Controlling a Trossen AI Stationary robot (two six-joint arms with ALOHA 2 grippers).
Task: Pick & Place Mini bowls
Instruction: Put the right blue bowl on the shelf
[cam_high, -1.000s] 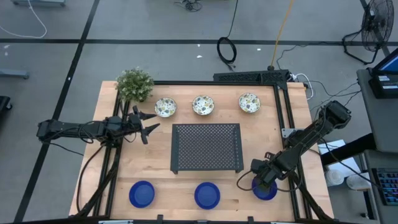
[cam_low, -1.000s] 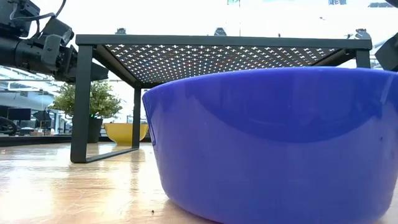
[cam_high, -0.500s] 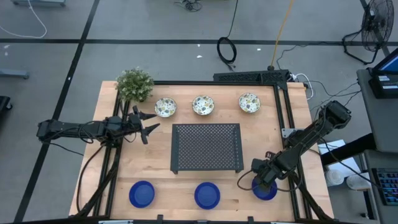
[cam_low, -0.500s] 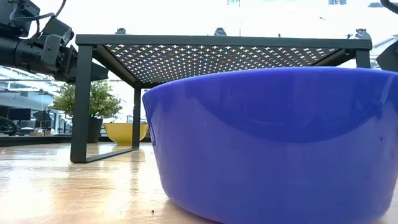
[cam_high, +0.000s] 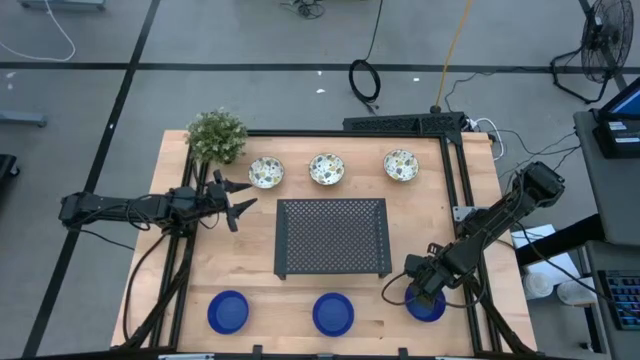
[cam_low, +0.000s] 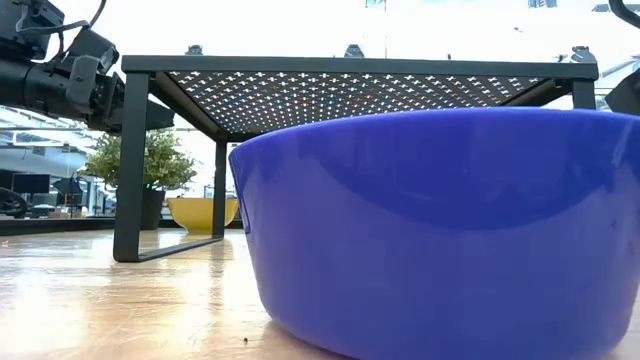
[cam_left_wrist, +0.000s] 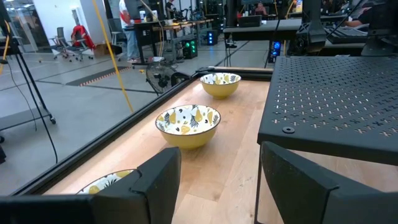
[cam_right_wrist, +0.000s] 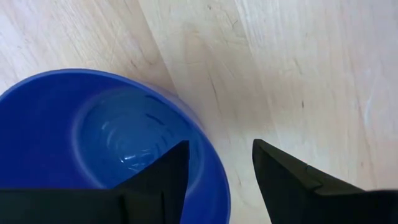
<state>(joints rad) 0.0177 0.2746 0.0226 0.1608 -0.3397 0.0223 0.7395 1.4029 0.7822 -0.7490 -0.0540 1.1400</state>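
The solid bright blue mini bowl (cam_high: 426, 306) nearest the right gripper (cam_high: 422, 291) is sitting on the light wooden table (cam_high: 250, 270) at its front right corner, directly under that gripper; in the right wrist view the bowl's (cam_right_wrist: 99, 149) rim is passing between the two dark fingers (cam_right_wrist: 158, 180), one finger reaching inside the bowl and the other hanging outside over bare wood, the jaws standing apart astride the rim and not pinching it; the bowl is resting flat on the wood. To that gripper's left along the front edge, two more blue mini bowls are lying, the middle one (cam_high: 333, 314) near and the far one (cam_high: 229, 312) well apart; the middle one is filling the low view (cam_low: 440, 230). Behind the gripper the black perforated rectangular metal tray (cam_high: 332, 238) is standing on its legs in the table's middle. The left gripper (cam_high: 236, 199) is hovering with its jaws spread wide and holding nothing, just left of the tray; ahead of it three yellow mini bowls with white insides patterned in yellow and dark grey are lining the back edge (cam_high: 266, 173) (cam_high: 327, 169) (cam_high: 401, 165); the small green bushy plant (cam_high: 216, 137) is standing beside it at the back left corner.
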